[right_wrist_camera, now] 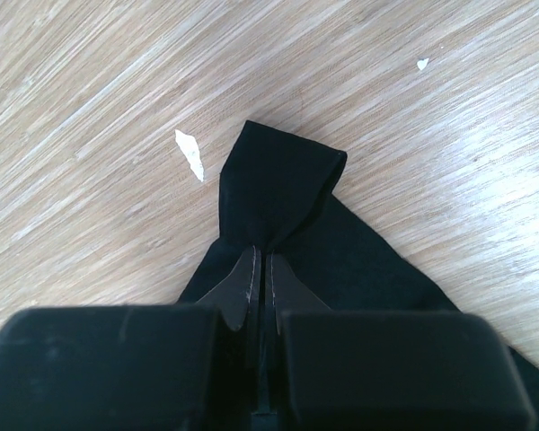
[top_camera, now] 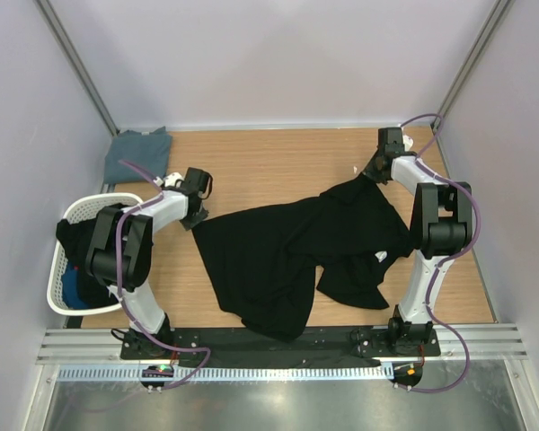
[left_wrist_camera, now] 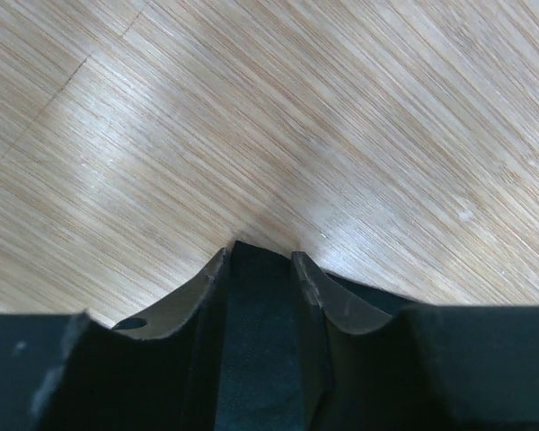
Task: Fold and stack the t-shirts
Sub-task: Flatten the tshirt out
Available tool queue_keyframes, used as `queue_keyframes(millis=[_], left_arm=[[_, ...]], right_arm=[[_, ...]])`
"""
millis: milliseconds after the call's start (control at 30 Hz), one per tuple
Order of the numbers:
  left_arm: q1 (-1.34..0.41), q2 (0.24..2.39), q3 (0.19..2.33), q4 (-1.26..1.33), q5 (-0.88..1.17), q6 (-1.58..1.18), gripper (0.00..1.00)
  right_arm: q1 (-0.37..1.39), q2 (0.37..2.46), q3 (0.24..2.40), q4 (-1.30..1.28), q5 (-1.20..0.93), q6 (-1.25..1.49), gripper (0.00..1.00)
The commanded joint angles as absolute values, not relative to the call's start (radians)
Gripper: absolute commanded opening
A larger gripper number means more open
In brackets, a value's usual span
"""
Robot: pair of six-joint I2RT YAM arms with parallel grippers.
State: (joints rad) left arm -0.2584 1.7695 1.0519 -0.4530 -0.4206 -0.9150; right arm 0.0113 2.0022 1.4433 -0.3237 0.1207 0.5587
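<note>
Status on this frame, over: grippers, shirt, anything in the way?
Right gripper shut on far corner of black t-shirt. Left gripper straddles its left edge, grip unconfirmed. Shirt spread, crumpled, unfolded. Grey-blue t-shirt and laundry basket sit apart, left.

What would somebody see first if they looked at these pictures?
The big black t-shirt sprawled crumpled across the middle of the wooden table. The right gripper pinches one corner at the far right, and the left gripper has black cloth between its fingers at the shirt's left edge. A grey-blue shirt lies in the far left corner.
</note>
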Motion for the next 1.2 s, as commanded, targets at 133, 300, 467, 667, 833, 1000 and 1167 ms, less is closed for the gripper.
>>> queue_keyframes(millis=[133,300,467,667,833,1000,1167], left_arm=[[-0.252,1.799,1.017,-0.429,-0.374,-0.942,0.10],[-0.253,1.787,1.048,-0.434,-0.379,-0.894,0.00],[-0.253,1.692,1.103,-0.404,-0.365,-0.764,0.00],[-0.253,1.551,1.195,-0.314,-0.322,-0.539,0.00],[-0.253,1.422,1.281,-0.287,-0.302,-0.459,0.00],[-0.253,1.321,1.402,-0.247,-0.264,-0.353,0.00],[-0.253,1.249,1.485,-0.177,-0.255,-0.284,0.00]], right_arm=[[0.014,1.937,1.453,-0.313,0.129,0.558,0.01],[0.014,1.948,1.491,-0.318,0.121,0.555,0.01],[0.012,1.930,1.568,-0.341,0.092,0.528,0.01],[-0.014,1.801,1.653,-0.351,0.071,0.488,0.01],[-0.015,1.640,1.724,-0.371,0.064,0.442,0.01],[-0.015,1.526,1.862,-0.382,0.066,0.414,0.01],[-0.015,1.477,2.058,-0.411,0.061,0.397,0.01]])
